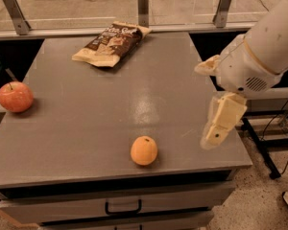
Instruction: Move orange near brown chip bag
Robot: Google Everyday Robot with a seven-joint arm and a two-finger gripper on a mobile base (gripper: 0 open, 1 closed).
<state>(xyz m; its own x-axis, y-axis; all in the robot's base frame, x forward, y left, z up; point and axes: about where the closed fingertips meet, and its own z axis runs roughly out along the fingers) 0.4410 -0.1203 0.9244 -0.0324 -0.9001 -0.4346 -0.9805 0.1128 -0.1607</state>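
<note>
The orange point(144, 150) is a small round yellow-orange fruit on the grey table point(110, 99), near its front edge and a little right of centre. The brown chip bag point(112, 43) lies flat at the table's far edge, left of centre, well away from the orange. My gripper point(203, 107) hangs over the table's right edge, to the right of the orange and above it. Its cream fingers point(222, 121) are spread apart with nothing between them.
A red-pink apple point(15, 96) sits at the table's left edge. Metal posts and a rail point(143, 6) run behind the table. Drawers with a handle point(123, 207) are below the front edge. Cables and a stand base point(269, 143) lie on the floor at the right.
</note>
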